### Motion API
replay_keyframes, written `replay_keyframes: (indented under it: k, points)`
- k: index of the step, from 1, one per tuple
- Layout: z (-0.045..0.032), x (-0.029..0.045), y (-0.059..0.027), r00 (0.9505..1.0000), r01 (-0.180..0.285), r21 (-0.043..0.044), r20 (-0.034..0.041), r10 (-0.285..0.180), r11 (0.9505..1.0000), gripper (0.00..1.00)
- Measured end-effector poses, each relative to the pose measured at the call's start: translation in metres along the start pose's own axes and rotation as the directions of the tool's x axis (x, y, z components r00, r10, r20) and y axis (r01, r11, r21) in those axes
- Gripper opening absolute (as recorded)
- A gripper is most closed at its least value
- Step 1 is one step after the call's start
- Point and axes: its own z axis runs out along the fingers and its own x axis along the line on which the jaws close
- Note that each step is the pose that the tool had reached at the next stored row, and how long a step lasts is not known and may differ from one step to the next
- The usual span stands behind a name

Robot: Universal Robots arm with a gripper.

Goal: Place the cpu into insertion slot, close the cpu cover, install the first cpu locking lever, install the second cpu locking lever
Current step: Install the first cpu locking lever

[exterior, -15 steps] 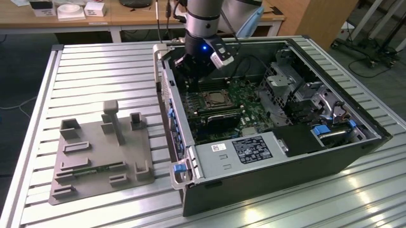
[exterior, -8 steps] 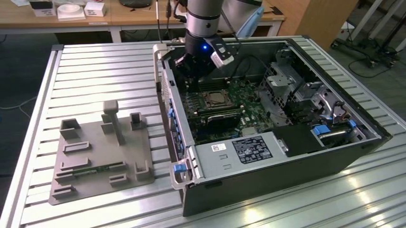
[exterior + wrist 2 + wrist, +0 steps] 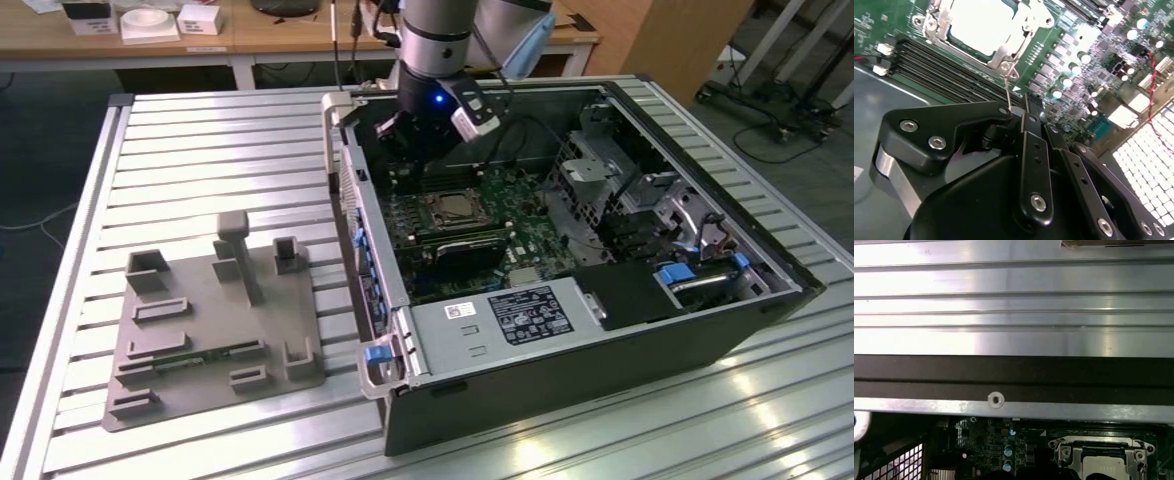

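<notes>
Pinching thin silver wire locking lever [image 3: 1007, 90] in closed fingers of black gripper [image 3: 1016, 111], beside silvery-grey square cpu [image 3: 981, 25] seated under silver frame cpu cover [image 3: 1026, 31]. Hold pinch firm, swing low, slow.

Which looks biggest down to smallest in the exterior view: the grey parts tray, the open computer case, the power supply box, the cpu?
Largest to smallest:
1. computer case
2. grey parts tray
3. power supply box
4. cpu, clearly the smallest
</notes>
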Motion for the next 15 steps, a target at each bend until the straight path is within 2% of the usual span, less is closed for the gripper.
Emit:
replay_keyframes:
  k: [7,15]
  points:
    - [0.0003,-0.0089,0.0010,1.0000,0.001,-0.0002,0.0000,-0.001,1.0000,0.10]
    - [0.0007,-0.0158,0.0012,1.0000,0.003,-0.0003,0.0000,-0.003,1.0000,0.10]
